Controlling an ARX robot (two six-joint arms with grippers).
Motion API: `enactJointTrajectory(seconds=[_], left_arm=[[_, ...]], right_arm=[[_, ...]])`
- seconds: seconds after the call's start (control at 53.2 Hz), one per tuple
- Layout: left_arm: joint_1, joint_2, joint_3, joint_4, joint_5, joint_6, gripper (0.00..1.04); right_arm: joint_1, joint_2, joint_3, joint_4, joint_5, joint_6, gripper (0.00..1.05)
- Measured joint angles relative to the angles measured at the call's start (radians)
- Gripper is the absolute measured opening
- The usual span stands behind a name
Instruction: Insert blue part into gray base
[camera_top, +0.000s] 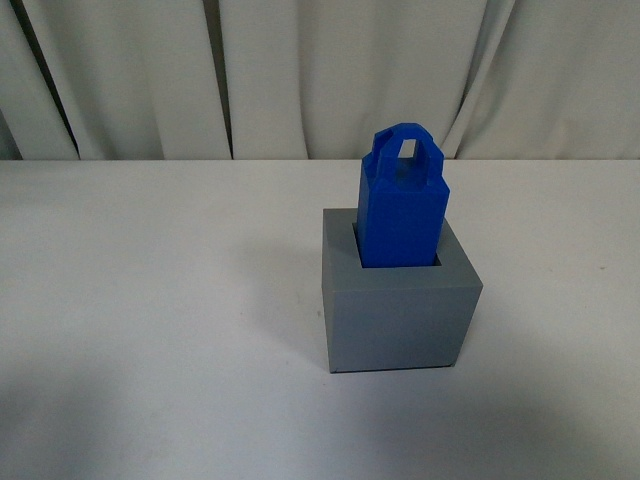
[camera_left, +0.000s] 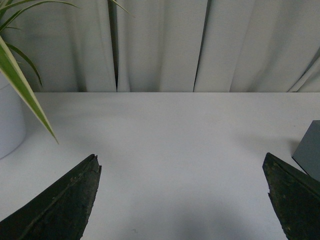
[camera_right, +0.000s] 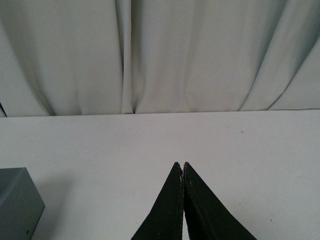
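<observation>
The blue part (camera_top: 402, 200) stands upright in the square recess of the gray base (camera_top: 400, 315), loop handle up, in the middle of the white table in the front view. Neither arm shows in the front view. My left gripper (camera_left: 182, 167) is open and empty over bare table; a corner of the gray base (camera_left: 310, 150) shows beside one finger. My right gripper (camera_right: 181, 165) is shut with nothing between its fingers; a corner of the gray base (camera_right: 17, 205) shows off to its side.
A white curtain (camera_top: 320, 70) hangs behind the table's far edge. In the left wrist view a white pot (camera_left: 10, 122) with long green leaves (camera_left: 22, 82) stands on the table.
</observation>
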Motion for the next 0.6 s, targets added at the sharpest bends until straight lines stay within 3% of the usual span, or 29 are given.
enactJointTrajectory(seconds=[0.602], left_arm=[[0.0,0.0,0.0,0.0,0.001,0.0,0.99]], right_arm=[[0.0,-0.301,-0.14,-0.152,-0.002,0.001,0.02]])
